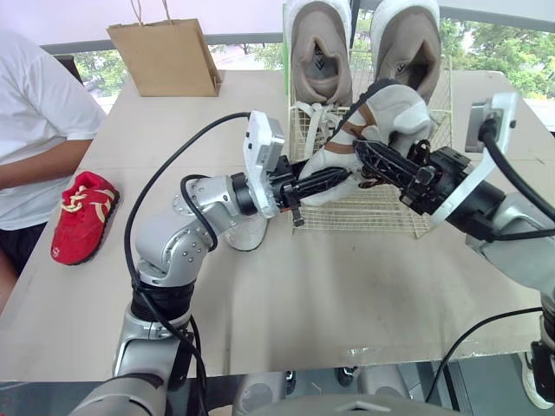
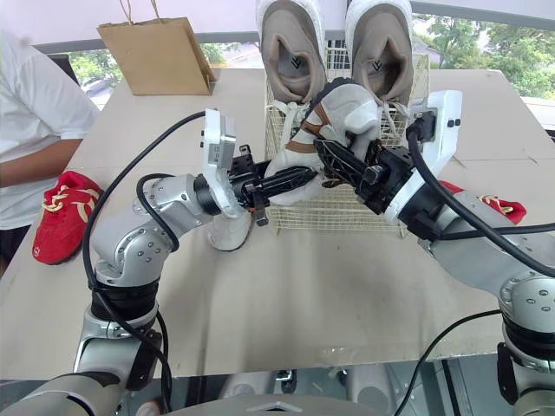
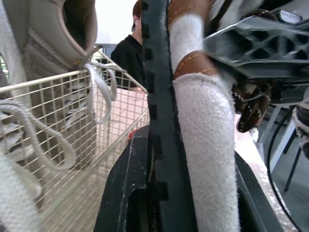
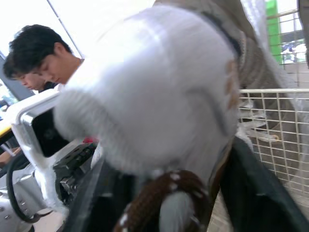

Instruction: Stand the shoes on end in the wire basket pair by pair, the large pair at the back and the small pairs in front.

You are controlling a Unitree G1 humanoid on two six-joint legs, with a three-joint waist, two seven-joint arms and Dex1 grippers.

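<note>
The left gripper's (image 1: 323, 179) two black fingers (image 3: 157, 96) were closed on the low end of a small white shoe (image 2: 351, 104), one finger lying flat along its fuzzy side with the brown straps. The right gripper (image 1: 375, 156) was closing its fingers (image 4: 256, 193) on the same shoe from the other side, near the brown lace. So the shoe was held by the left gripper alone as yet, and it sat tilted, its rounded end uppermost.

The shoe hung over the front part of the wire basket (image 1: 381, 217), just ahead of the large pair (whether it touched the wire could not be told). Those two large grey shoes (image 1: 319, 48) (image 1: 408, 43) stood on end side by side at the back of the basket, openings facing forward, white laces dangling down over the wire.

A second small white shoe (image 1: 247, 234) lay on the table (image 1: 347, 295) just to the left of the basket, under the left arm. A red shoe (image 1: 82, 212) lay well apart at the left edge, beside a seated person in a white shirt (image 1: 35, 113). Another red shoe (image 2: 499, 206) showed behind the right arm. A brown paper bag (image 1: 165, 56) stood at the far left of the table
</note>
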